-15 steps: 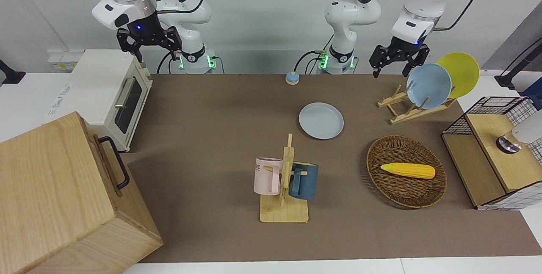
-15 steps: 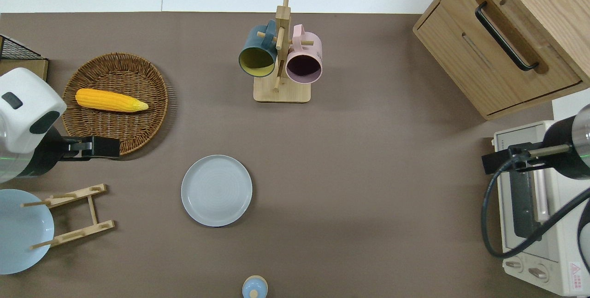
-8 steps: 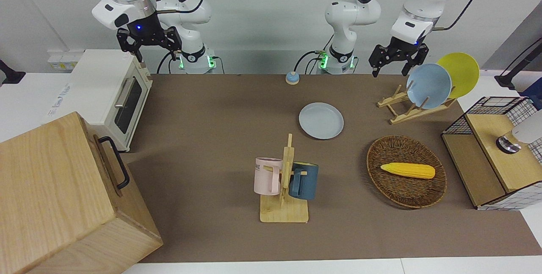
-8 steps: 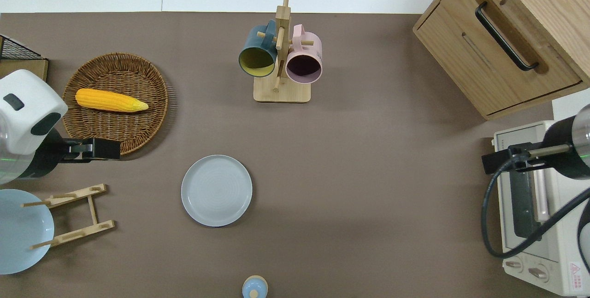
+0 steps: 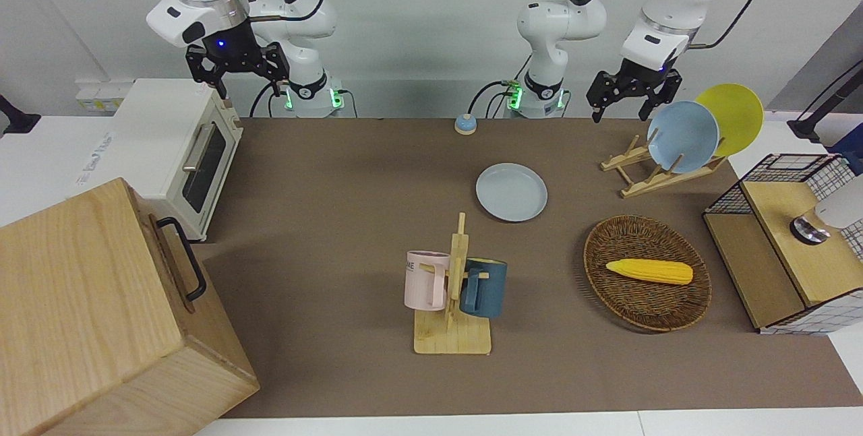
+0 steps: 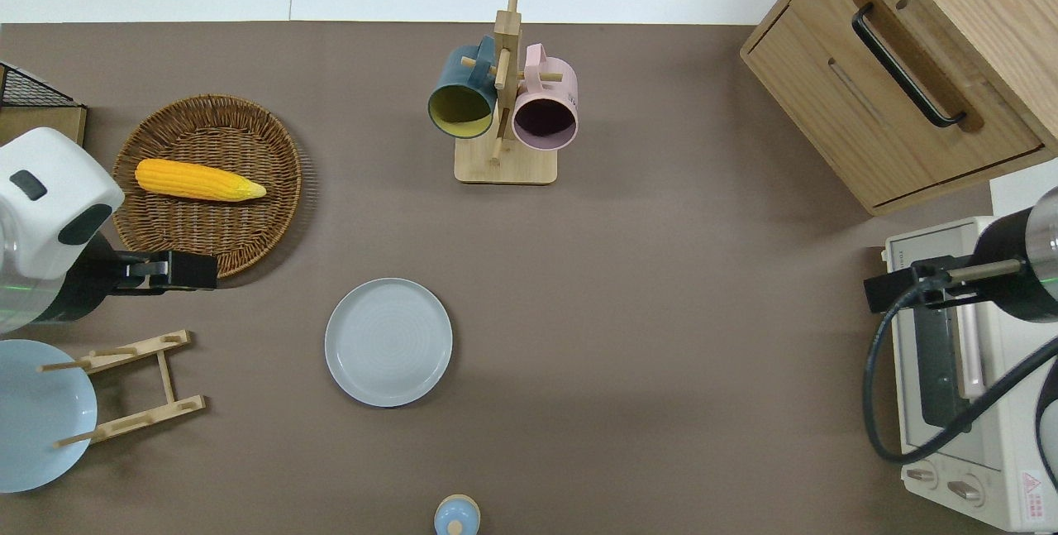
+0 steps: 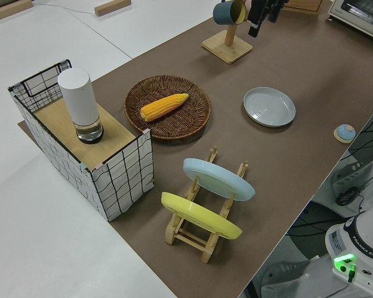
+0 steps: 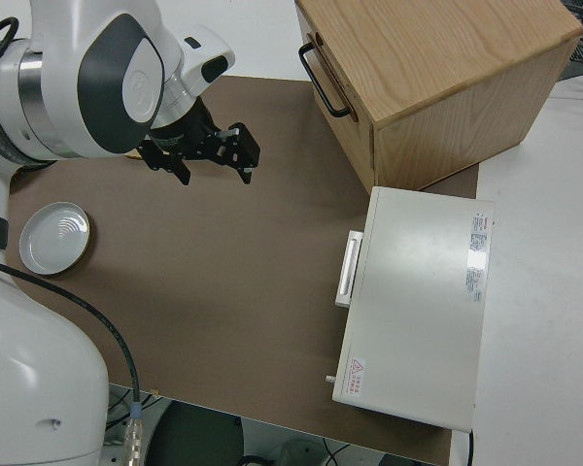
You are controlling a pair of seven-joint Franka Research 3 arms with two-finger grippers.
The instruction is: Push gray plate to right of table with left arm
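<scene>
The left gripper [image 6: 178,272] hangs with its fingers spread wide over the wicker basket's [image 6: 273,212] rim, well apart from the gray plate [image 6: 388,342], which lies flat on the table [image 6: 661,312] nearer the robots than the mug rack [image 6: 504,163]. That plate looks light, stiff and apt to skate on the mat, so I'd press low against its rim on the basket side. The right arm is parked.

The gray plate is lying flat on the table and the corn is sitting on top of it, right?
Not quite. The gray plate does lie flat on the table, but it has nothing on it. The corn sits in the wicker basket, toward the left arm's end of the table. The overhead view shows this.
</scene>
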